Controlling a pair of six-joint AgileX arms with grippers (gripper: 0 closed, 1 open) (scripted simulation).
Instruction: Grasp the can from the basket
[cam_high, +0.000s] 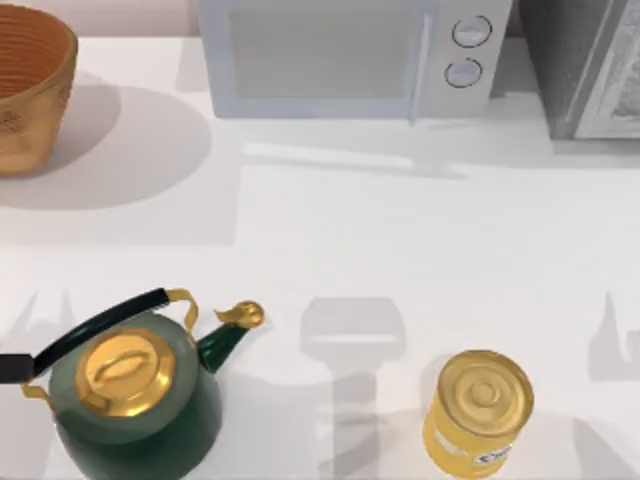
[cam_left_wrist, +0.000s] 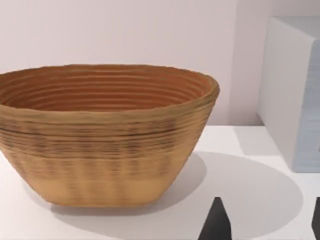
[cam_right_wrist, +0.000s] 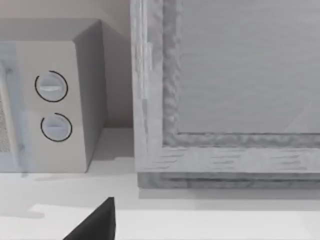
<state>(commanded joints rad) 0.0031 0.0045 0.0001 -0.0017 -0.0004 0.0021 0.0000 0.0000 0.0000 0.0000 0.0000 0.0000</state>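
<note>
Wicker basket (cam_high: 25, 85) stands at the far left corner of the white table (cam_high: 400, 230), its orange-brown ribbed inside open to the left wrist view (cam_left_wrist: 100, 135). The small can cannot be made out inside it from either angle. In that wrist view the left gripper (cam_left_wrist: 267, 220) faces the basket from just beside it; two dark fingertips (cam_left_wrist: 216, 222) stand well apart, so the jaws are spread and hold nothing. On the right gripper one dark finger (cam_right_wrist: 97, 222) points toward the microwave (cam_high: 345, 55) and a grey framed cabinet (cam_right_wrist: 225, 100); I cannot tell how its jaws stand. Near the front edge sit a green kettle (cam_high: 135, 400) and, well apart from it, a large yellow can (cam_high: 478, 410).
</note>
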